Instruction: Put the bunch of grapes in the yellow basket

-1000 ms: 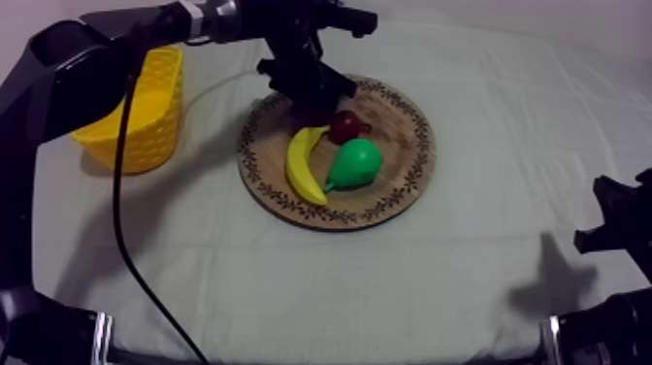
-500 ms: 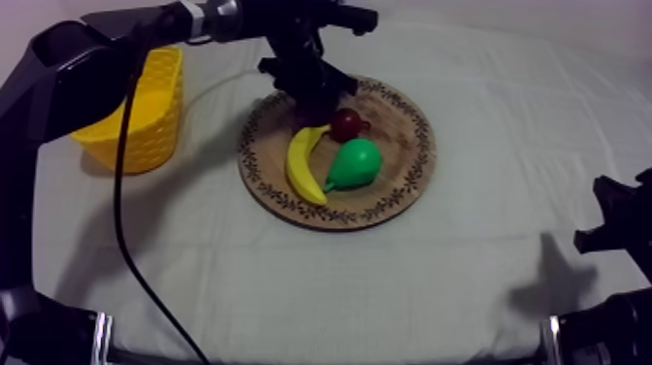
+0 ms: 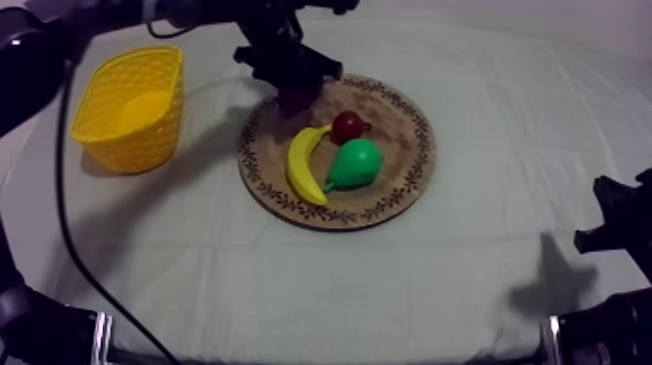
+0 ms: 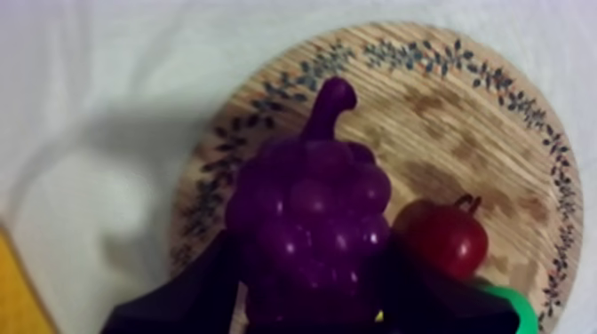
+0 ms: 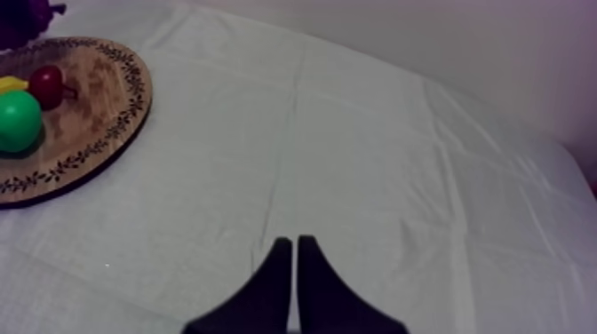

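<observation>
The bunch of grapes [image 4: 311, 222] sits in our left gripper [image 4: 309, 253], whose jaws are clenched around the lower half of the cluster with the stem pointing away from the wrist. From above, the left gripper [image 3: 291, 89] hangs over the far left rim of the wooden board [image 3: 398, 165], on the side facing the yellow basket [image 3: 126, 150]. We judge the grapes are clear of the wood, though we cannot be sure of it. Our right gripper [image 5: 294, 258] is pressed together on nothing, low over bare cloth [image 5: 373, 160], well apart from the work.

The main danger we see is the hold itself. The cluster is knobbly and rounded, and the jaws catch only its lower part, so a quick swing toward the basket could roll it out and drop it on the cloth between board and basket.

The second risk is height. If we carry the grapes across too low, the cluster or the jaws could strike the basket's near wall and push or tip it, since it looks light.

The third is letting go early or off centre. The grapes could then land on the rim and bounce out.

The small red fruit [image 4: 444, 238] lies near the right side of the grasp, with the pear [image 3: 354, 163] and banana [image 3: 303, 163] just beyond. A dip while leaving could knock them across the board.
</observation>
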### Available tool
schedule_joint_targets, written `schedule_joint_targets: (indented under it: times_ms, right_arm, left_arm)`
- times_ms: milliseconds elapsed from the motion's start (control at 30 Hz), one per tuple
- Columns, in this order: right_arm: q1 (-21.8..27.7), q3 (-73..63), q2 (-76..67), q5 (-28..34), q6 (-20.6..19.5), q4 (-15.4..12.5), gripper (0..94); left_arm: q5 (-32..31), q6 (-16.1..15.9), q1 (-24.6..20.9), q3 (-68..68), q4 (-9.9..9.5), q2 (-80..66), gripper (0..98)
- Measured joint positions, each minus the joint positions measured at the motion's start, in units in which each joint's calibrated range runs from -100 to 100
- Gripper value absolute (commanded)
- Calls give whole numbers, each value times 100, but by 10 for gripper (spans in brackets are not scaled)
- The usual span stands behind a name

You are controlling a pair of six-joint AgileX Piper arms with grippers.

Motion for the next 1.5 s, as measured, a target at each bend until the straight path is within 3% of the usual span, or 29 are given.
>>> schedule_joint_targets:
  times_ms: [233, 500, 900, 1200, 1500]
  right_arm:
    - [0, 0, 0, 0, 0, 0, 3]
    - [0, 0, 0, 0, 0, 0, 3]
    - [0, 0, 0, 0, 0, 0, 3]
    - [0, 0, 0, 0, 0, 0, 3]
    - [0, 0, 0, 0, 0, 0, 3]
  left_arm:
    - [-122, 225, -29, 1431, -182, -1491, 185]
    - [-212, 418, -213, 3235, -229, -3159, 176]
    - [-598, 267, -1289, 5384, -222, -4951, 180]
    - [-675, 45, -2050, 4924, -250, -4560, 185]
    - [-649, -33, -2176, 3814, -278, -3634, 187]
